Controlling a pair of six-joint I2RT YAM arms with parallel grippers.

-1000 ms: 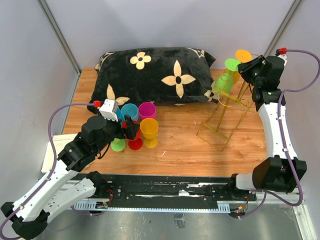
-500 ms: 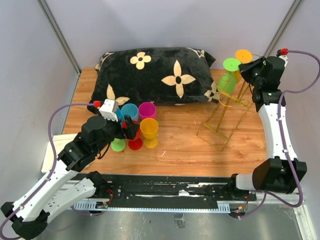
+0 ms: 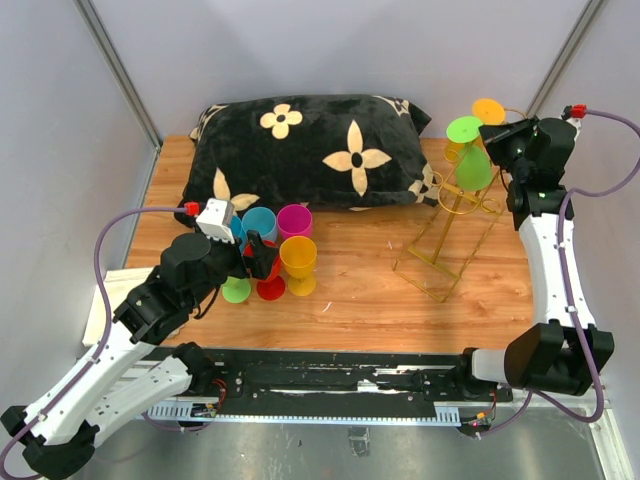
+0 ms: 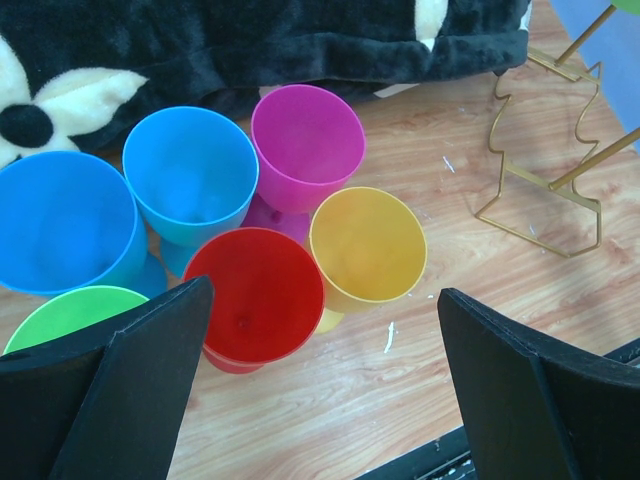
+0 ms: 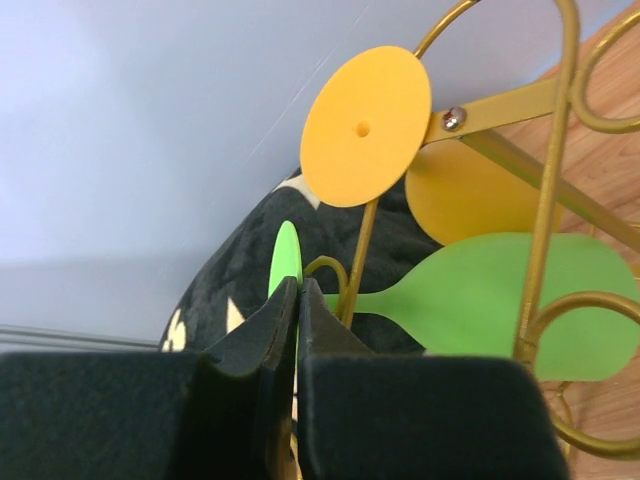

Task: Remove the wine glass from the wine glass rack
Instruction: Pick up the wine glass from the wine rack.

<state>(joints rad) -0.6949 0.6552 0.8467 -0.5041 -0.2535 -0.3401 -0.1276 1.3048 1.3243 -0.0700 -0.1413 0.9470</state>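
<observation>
The gold wire wine glass rack [image 3: 445,235] stands tilted at the right of the table. A green wine glass [image 3: 473,168] hangs upside down on it, beside an orange wine glass [image 3: 488,110]. My right gripper [image 3: 492,137] is shut on the green glass's round foot, seen edge-on in the right wrist view [image 5: 285,255]. There its stem lies against a rack hook [image 5: 345,270], and the gripper [image 5: 298,290] pinches the foot's rim. My left gripper [image 4: 325,300] is open and empty above the cups.
A cluster of upright plastic glasses stands left of centre: red [image 4: 255,290], yellow [image 4: 367,245], magenta [image 4: 305,135], two blue [image 4: 190,175] and green [image 4: 70,305]. A black flowered pillow [image 3: 310,150] lies along the back. The rack's base [image 4: 545,200] sits right of the cups.
My right gripper has closed and risen slightly with the green glass's foot. The green bowl has swung right along the rack. The left arm has not moved.
</observation>
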